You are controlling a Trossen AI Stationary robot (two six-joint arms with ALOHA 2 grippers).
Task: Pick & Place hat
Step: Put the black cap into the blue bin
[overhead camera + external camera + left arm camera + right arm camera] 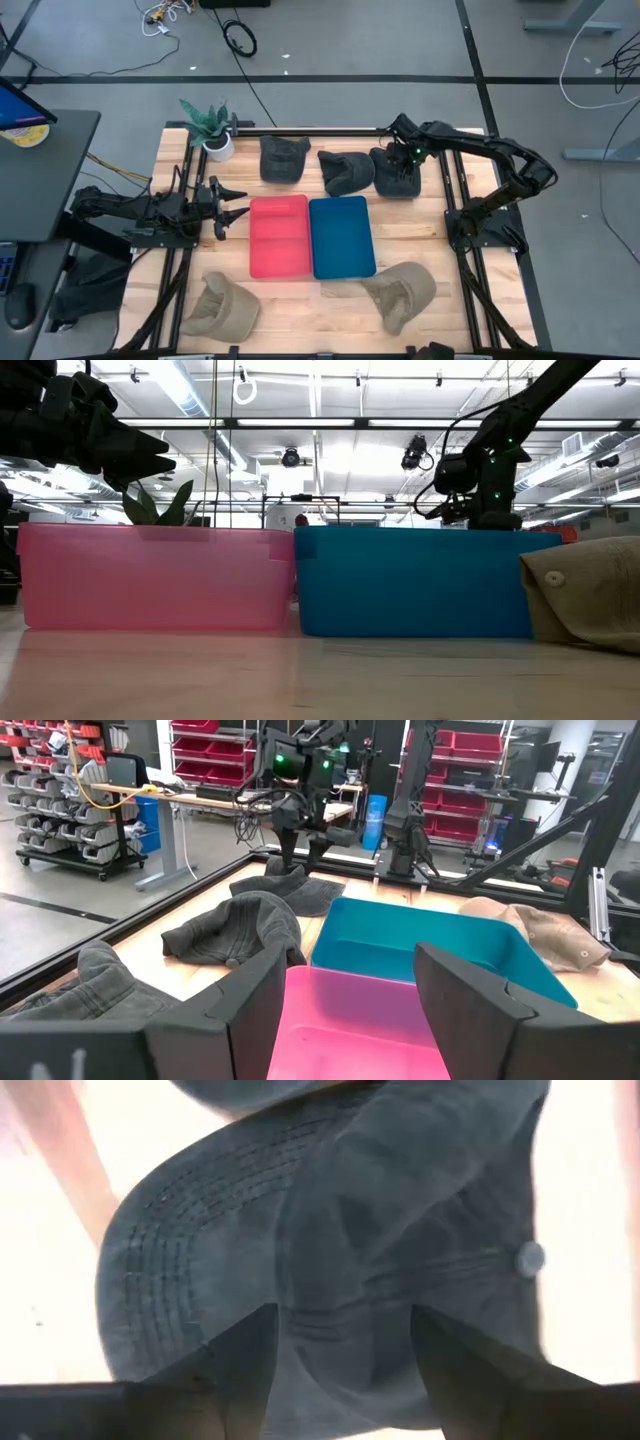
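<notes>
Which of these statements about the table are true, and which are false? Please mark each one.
1. Three dark grey caps lie in a row at the far edge of the table. True: the left dark cap, the middle dark cap and the right dark cap.
2. The right gripper is above the right dark cap with its fingers open. True.
3. The blue bin holds a cap. False: it is empty, and so is the pink bin.
4. The left gripper is holding a tan cap. False: it is open and empty, beside the pink bin.
5. Two tan caps lie at the near edge. True: the left tan cap and the right tan cap.
</notes>
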